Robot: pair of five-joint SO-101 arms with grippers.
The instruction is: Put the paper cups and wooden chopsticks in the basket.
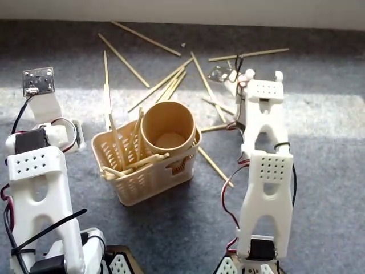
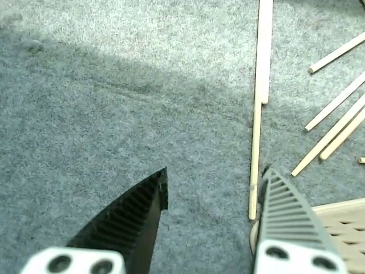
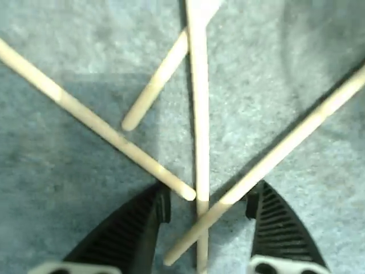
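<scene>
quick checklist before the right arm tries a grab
1. right gripper open: ok.
2. One stick alone between its fingertips: not ok, three crossed chopsticks lie there.
3. left gripper open and empty: ok.
4. basket upright: ok.
5. paper cup inside the basket: ok.
6. All sticks in: not ok, many loose chopsticks lie on the carpet.

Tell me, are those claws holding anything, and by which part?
Nothing is held. The left gripper is open above carpet; the right gripper is open over loose chopsticks.
</scene>
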